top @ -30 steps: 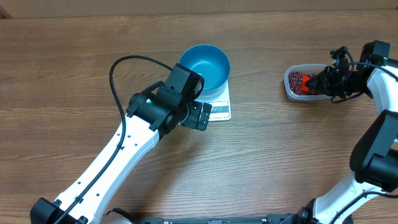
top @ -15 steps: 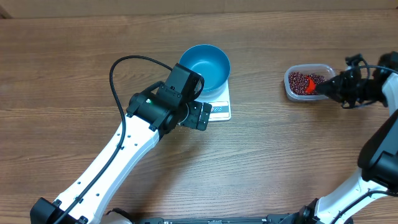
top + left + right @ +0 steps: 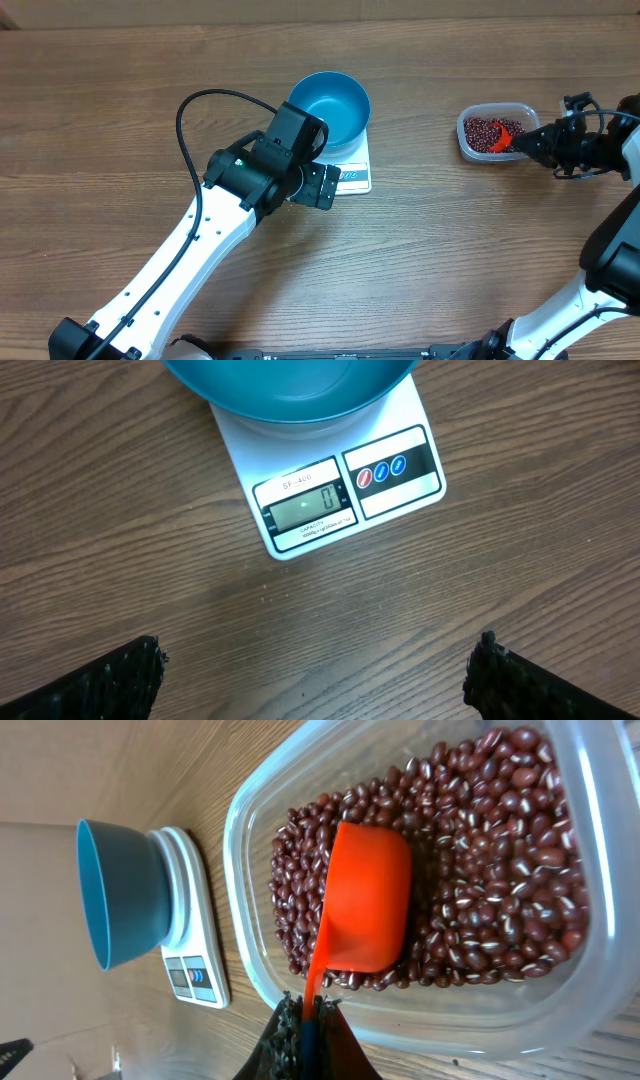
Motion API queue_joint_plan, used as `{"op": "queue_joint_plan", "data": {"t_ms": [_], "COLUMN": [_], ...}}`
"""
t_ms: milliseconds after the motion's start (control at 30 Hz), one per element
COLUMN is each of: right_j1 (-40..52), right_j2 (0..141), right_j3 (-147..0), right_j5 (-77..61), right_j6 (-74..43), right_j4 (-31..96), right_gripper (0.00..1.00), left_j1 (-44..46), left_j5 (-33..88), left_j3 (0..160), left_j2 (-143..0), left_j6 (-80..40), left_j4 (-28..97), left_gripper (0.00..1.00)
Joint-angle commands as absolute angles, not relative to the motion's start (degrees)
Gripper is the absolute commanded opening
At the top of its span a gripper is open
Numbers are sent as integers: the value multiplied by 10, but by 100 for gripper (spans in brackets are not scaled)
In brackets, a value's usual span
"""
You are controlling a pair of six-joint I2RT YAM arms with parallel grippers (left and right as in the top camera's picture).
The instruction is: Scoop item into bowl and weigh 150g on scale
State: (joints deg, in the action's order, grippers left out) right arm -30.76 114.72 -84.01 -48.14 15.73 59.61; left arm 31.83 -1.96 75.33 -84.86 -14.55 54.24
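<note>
The blue bowl (image 3: 330,108) stands on the white scale (image 3: 355,178); in the left wrist view the bowl (image 3: 290,385) looks empty and the scale (image 3: 330,490) shows zero on its display. Just in front of the scale, my left gripper (image 3: 318,187) is open over bare wood, its fingertips (image 3: 115,680) spread wide. My right gripper (image 3: 530,143) is shut on the handle of a red scoop (image 3: 365,910), whose cup lies among the dark red beans (image 3: 500,870) in the clear tub (image 3: 240,850).
The tub (image 3: 467,146) sits at the far right of the wooden table, well apart from the bowl and scale. The left arm runs diagonally from the bottom left, with a black cable looping above it.
My right gripper has drawn back to the right, from over the tub to its right edge, with the scoop still in the beans. The left arm has not moved.
</note>
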Motion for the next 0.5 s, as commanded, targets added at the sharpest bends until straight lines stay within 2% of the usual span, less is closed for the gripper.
{"op": "queue_joint_plan", "data": {"t_ms": [0, 467], "right_j1": [-309, -309], "right_j2": [1150, 1151], "right_j3": [-821, -806], "right_j5": [-536, -564], "right_j6": [166, 164], "right_j4": [583, 558], "right_gripper": [4, 4], "left_j1": [318, 318], "left_j5": [-25, -25], "left_j3": [750, 750], "left_j2": [-844, -844], "left_j6": [-137, -137], "left_j4": [541, 542], "left_gripper": [99, 100]}}
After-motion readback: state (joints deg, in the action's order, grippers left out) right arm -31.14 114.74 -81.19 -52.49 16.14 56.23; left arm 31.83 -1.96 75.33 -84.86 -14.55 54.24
